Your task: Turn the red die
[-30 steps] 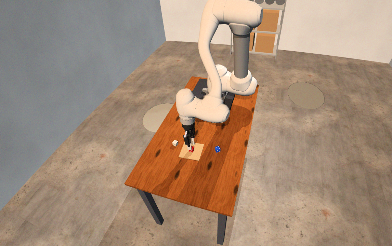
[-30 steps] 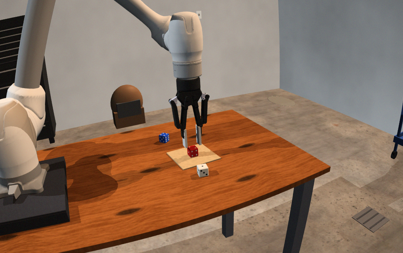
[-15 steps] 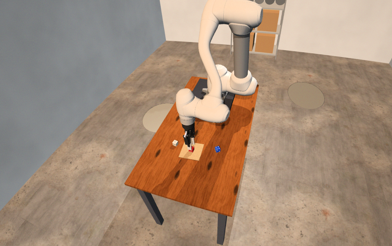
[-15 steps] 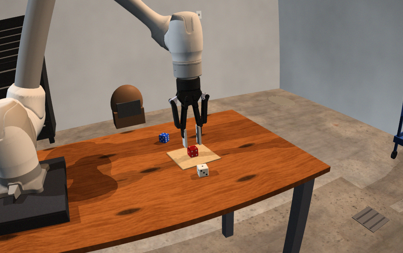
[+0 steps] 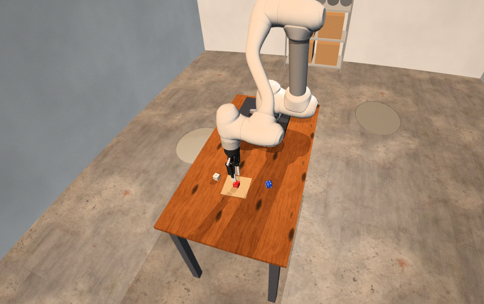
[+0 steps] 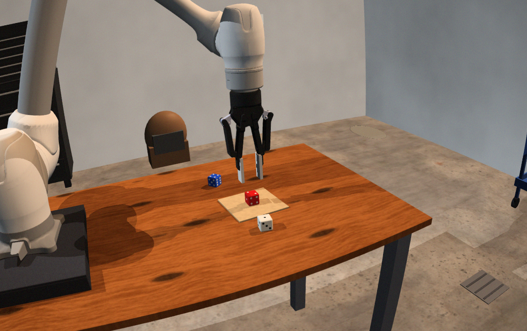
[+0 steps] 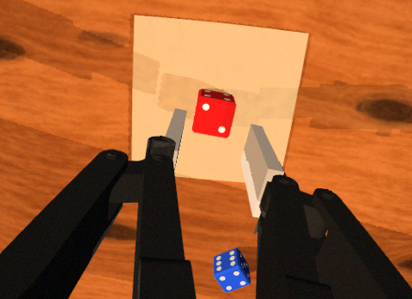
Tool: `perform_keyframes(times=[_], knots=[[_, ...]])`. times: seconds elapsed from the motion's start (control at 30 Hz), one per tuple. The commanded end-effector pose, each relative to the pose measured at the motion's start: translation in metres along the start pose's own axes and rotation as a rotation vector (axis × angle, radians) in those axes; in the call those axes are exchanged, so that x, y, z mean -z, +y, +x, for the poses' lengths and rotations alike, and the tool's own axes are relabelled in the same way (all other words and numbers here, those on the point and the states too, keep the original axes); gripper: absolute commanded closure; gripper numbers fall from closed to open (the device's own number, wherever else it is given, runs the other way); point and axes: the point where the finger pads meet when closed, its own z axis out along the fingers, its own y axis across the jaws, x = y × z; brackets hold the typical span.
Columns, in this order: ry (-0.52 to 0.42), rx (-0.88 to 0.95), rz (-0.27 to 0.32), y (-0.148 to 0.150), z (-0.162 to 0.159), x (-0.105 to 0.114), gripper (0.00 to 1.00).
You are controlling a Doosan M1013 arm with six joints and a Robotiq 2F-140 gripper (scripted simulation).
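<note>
The red die (image 6: 251,197) lies flat near the middle of the tan mat (image 6: 253,206) on the wooden table. In the wrist view the red die (image 7: 215,112) shows two pips on its upper face. My gripper (image 6: 250,174) hangs straight down a little above the die, clear of it. Its fingers are partly open with nothing between them. In the wrist view the fingertips stand on either side of the die, above it. The die (image 5: 236,184) and gripper (image 5: 233,175) also show in the top view.
A white die (image 6: 265,222) lies on the table just off the mat's near edge. A blue die (image 6: 214,180) lies on the table beyond the mat, towards the robot base (image 6: 22,247). Both dice are off the mat.
</note>
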Motion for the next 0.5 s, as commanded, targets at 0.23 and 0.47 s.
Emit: perform_keyframes(times=[0.23, 0.47], knots=[[0.000, 0.000, 0.000, 0.0000, 0.0000, 0.0124, 0.72], [0.117, 0.000, -0.016, 0.0036, -0.0015, 0.0095, 0.72]])
